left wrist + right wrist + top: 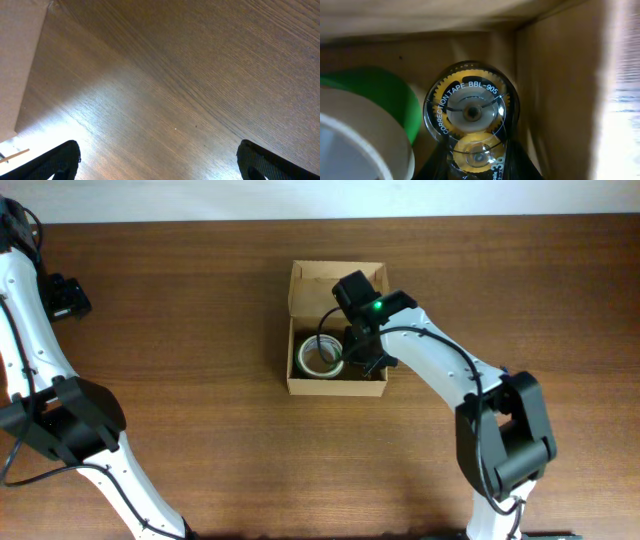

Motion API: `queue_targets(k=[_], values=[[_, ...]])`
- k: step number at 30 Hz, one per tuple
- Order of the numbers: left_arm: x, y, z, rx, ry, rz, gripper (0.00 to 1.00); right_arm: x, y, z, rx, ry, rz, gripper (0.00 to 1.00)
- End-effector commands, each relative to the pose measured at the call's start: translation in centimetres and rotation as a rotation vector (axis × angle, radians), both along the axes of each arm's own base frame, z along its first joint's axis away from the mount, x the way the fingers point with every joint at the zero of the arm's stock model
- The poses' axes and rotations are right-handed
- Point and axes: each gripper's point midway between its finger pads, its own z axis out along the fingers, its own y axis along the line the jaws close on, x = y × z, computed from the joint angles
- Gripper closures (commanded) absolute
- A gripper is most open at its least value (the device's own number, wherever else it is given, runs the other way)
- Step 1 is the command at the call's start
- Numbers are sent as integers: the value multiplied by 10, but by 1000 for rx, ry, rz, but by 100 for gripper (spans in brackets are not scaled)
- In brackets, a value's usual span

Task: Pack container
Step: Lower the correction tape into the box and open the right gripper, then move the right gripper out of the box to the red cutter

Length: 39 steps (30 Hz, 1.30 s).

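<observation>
The container (293,383) is a small brown cardboard box at the table's middle, its flap lid (310,282) standing open at the back. My right gripper (362,352) reaches down into its right half, shut on a clear correction tape dispenser (470,107) with yellow gears. That dispenser sits close to the box wall (560,90). Beside it in the box lie a white tape roll (320,358) and a green tape roll (387,97). My left gripper (68,297) hangs far off at the table's left, open, with only bare wood between its fingers (57,161).
The wooden table (200,430) surrounds the box on all sides. A pale surface (17,60) borders the table in the left wrist view. The right arm (470,380) stretches from the front right toward the box.
</observation>
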Motion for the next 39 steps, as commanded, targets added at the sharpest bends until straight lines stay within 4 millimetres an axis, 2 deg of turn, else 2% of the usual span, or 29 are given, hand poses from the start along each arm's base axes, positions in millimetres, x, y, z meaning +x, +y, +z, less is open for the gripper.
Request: queue_targets(k=[1,2,3,4,5,11,16,19,22,24,27,28,30,33,36,39], values=[[-3,1,5,10,-2,-8,0,0,8,-7,-1,2,8,93],[-3,1,5,10,-2,-8,0,1,8,-8,0,1,8,83],[-3,1,5,10,-2,-8,0,1,8,-9,-1,2,8,69],[-3,1,5,10,-2,-8,0,1,8,-10,-1,3,8,59],[-3,1,5,10,-2,-8,0,1,8,-10,-1,3,8,55],[-3,1,5,10,-2,-8,0,8,11,-8,8,-25,28,53],[-3,1,5,10,-2,-8,0,22,19,7,22,-99,124,44],[-3,1,5,10,-2,-8,0,38,19,40,33,-195,132,41],[-3,1,5,10,-2,-8,0,51,24,94,64,-312,183,41],[-3,1,5,10,-2,-8,0,53,24,130,75,-377,215,41],[-3,1,5,10,-2,-8,0,45,17,176,73,-447,261,41],[-3,1,5,10,-2,-8,0,41,10,188,56,-464,272,41],[-3,1,5,10,-2,-8,0,31,-17,206,-14,-479,263,41],[-3,1,5,10,-2,-8,0,14,-56,218,-91,-449,310,38],[-3,1,5,10,-2,-8,0,-2,-100,216,-162,-384,324,37],[-3,1,5,10,-2,-8,0,-13,-144,202,-202,-323,275,34]])
